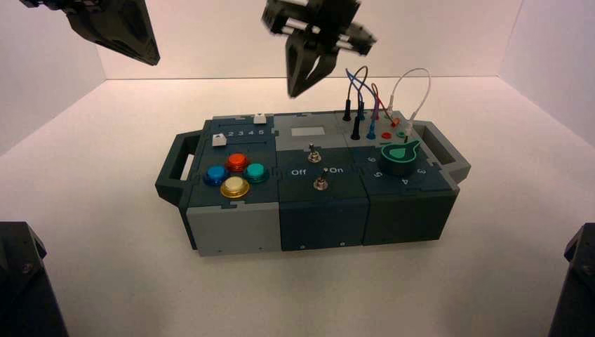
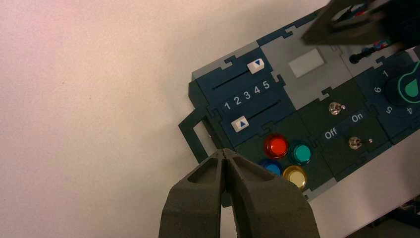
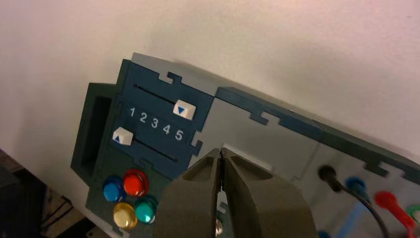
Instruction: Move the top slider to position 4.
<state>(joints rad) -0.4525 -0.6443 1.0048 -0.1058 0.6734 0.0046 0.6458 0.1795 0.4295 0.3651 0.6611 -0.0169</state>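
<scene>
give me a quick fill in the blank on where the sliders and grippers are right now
1. The top slider's small white square knob sits by the printed numeral ___.
2. The lower white square slider knob sits by the numeral ___.
3. The right gripper hangs above the dark teal box with its fingers ___.
4. The left gripper has touched ___ sliders.

Missing words: 5; 1; shut; no

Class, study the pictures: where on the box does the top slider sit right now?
In the high view the top slider sits on the box's far left section, behind the printed number row; the right wrist view shows it by the 5, at its track's end.
</scene>
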